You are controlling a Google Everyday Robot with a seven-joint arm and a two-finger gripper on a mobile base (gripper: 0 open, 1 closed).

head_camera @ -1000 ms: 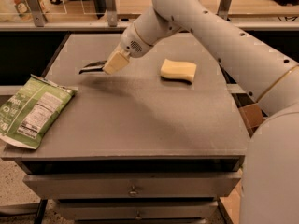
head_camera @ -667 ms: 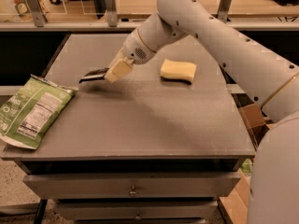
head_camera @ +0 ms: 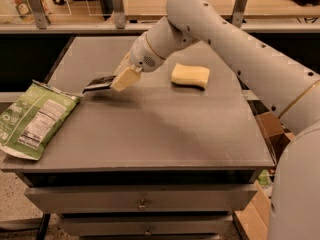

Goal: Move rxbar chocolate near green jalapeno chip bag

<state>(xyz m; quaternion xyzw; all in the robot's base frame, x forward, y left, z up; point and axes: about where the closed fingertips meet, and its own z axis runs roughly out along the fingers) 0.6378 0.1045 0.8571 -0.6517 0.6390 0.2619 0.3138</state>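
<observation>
My gripper (head_camera: 123, 79) reaches over the grey table top (head_camera: 150, 129) at its left middle. It is shut on the rxbar chocolate (head_camera: 98, 83), a small dark flat bar that sticks out to the left of the fingers, just above the surface. The green jalapeno chip bag (head_camera: 31, 119) lies flat at the table's left edge, label side up, partly overhanging. The bar's left end is a short gap to the upper right of the bag's top corner.
A pale yellow sponge-like block (head_camera: 190, 75) lies on the table to the right of my arm. Drawers (head_camera: 142, 198) sit below the table front. A cardboard box (head_camera: 267, 134) stands at the right. A railing with shelves runs behind the table.
My gripper has carried the bar down and to the left, toward the chip bag, and lower toward the table top.
</observation>
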